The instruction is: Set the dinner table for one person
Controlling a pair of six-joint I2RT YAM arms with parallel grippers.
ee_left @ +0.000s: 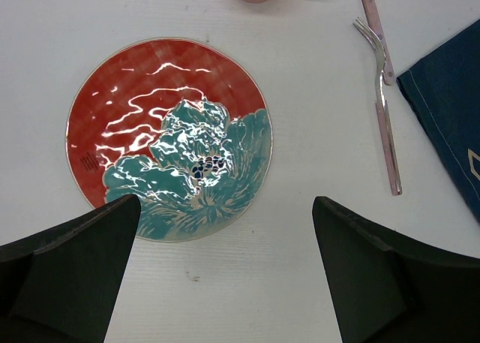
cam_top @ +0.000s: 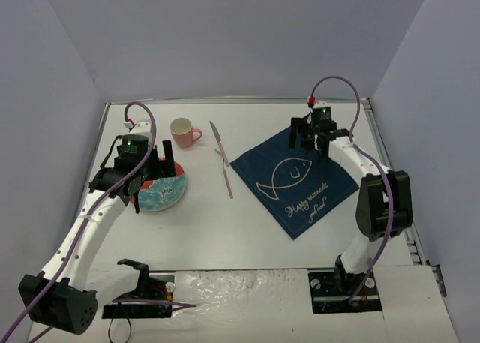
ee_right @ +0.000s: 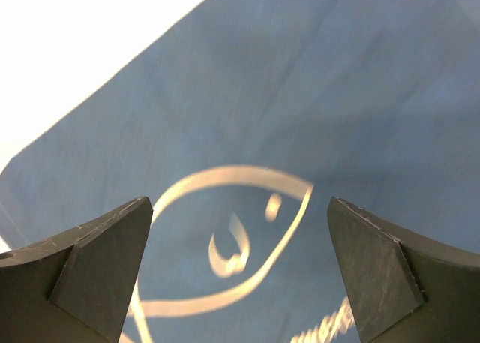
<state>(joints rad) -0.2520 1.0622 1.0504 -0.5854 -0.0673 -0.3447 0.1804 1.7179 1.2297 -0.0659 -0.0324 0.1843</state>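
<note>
Left gripper (ee_left: 225, 223) fingers are standing wide apart, gripping nothing; they are hovering over the near edge of the plate (ee_left: 169, 133), red and teal with a flower pattern, which is lying flat on the dinner table (cam_top: 225, 230); right gripper (ee_right: 236, 208) fingers are also spread wide, holding nothing, hanging above the navy fish-print cloth (ee_right: 300, 95), over the outline of the fish; neither fingertip is touching what lies below; the cloth is lying flat and turned diamond-wise on the right half of the table; fork (ee_left: 386, 125) and knife (ee_left: 375, 28) are lying between plate and cloth, touching or overlapping where fork tines are meeting the knife's pink handle, the knife reaching farther back; pink cup (cam_top: 183, 132) is sitting upright behind the plate, handle pointing right; the dinner table is filling the whole work area, white, with both arm bases at its near edge.
</note>
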